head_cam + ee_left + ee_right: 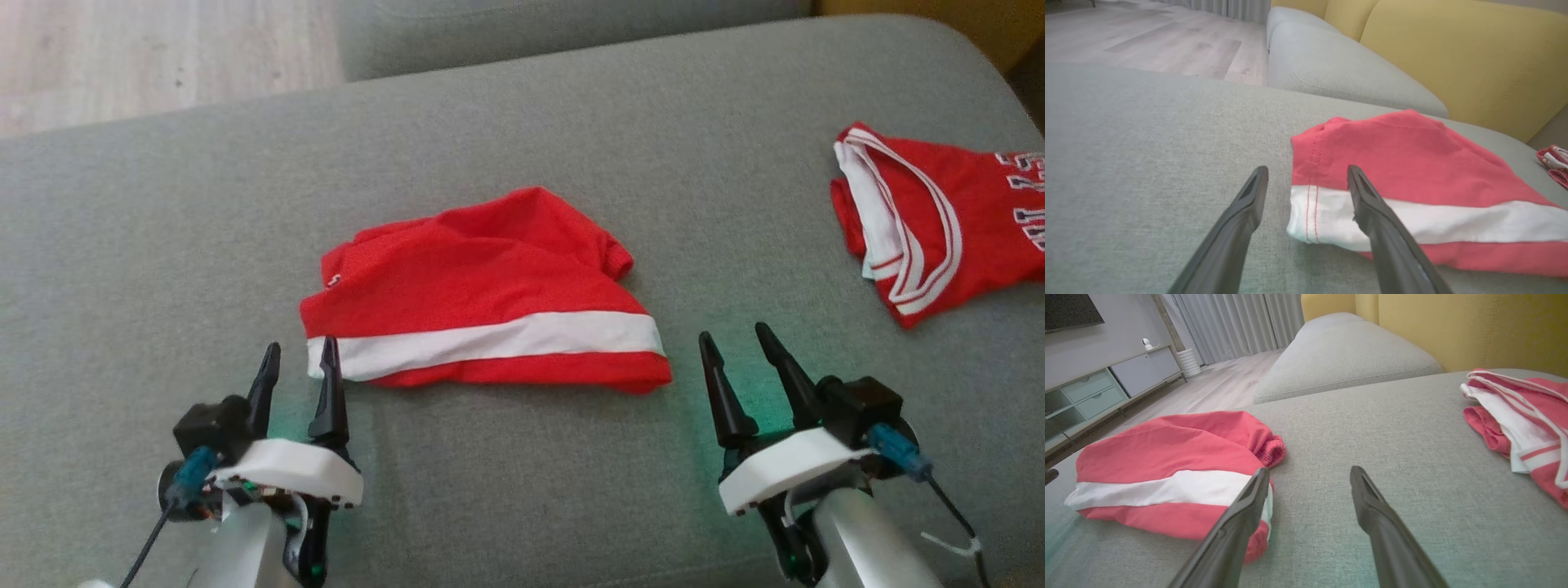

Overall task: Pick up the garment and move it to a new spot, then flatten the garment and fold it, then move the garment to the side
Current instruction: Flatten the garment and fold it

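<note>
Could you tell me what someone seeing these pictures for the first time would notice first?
A red garment with a white stripe lies in the middle of the grey sofa cushion, flanked by the open left gripper and open right gripper. A second red-and-white jersey lies rumpled at the cushion's far right.

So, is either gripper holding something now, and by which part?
Nothing is held; the left gripper and right gripper stand open near the red shorts.
</note>
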Tool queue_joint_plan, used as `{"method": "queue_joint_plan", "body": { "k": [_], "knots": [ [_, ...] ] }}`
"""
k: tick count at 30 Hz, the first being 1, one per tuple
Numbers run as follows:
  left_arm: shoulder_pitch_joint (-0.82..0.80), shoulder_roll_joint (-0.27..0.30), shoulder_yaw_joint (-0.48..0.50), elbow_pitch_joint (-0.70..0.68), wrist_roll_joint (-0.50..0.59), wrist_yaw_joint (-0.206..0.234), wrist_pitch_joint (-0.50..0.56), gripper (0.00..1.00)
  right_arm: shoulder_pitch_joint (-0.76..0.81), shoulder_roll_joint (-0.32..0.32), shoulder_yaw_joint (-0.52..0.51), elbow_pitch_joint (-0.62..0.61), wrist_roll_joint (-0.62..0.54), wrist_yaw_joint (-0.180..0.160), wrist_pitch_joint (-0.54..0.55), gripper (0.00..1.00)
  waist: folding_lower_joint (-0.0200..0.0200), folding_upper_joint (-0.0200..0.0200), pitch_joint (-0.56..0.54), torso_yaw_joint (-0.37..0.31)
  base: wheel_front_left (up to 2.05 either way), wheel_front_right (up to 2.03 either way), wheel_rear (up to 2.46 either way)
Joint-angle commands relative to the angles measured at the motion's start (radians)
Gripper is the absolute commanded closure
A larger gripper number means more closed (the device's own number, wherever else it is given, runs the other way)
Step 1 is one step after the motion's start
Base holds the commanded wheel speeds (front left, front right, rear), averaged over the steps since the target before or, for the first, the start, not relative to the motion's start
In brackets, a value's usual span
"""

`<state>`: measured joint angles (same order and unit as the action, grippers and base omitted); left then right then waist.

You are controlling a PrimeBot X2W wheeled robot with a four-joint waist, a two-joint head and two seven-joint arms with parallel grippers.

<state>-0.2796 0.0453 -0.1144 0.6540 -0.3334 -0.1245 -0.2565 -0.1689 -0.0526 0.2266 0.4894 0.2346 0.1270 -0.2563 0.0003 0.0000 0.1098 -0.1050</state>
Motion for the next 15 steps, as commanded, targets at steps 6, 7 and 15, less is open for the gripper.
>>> {"method": "queue_joint_plan", "body": {
  "k": [6, 7, 15],
  "knots": [
    [-0.083, 0.021, 0.002, 0.068, -0.013, -0.006, -0.005, 0.00, -0.049, 0.002, 0.019, -0.049, -0.012, 0.004, -0.006, 0.00, -0.0003, 0.0000, 0.050, -0.031, 0.00, 0.00, 0.00],
    [-0.088, 0.024, -0.003, 0.076, -0.019, -0.006, -0.005, 0.00, -0.051, 0.002, 0.019, -0.051, -0.012, 0.004, -0.006, 0.00, -0.0003, 0.0000, 0.054, -0.032, 0.00, 0.00, 0.00],
    [-0.109, 0.029, -0.029, 0.105, -0.072, -0.006, -0.005, 0.00, -0.065, 0.002, 0.020, -0.060, -0.009, 0.004, -0.006, 0.00, -0.0003, 0.0000, 0.068, -0.031, 0.00, 0.00, 0.00]
  ]
}}
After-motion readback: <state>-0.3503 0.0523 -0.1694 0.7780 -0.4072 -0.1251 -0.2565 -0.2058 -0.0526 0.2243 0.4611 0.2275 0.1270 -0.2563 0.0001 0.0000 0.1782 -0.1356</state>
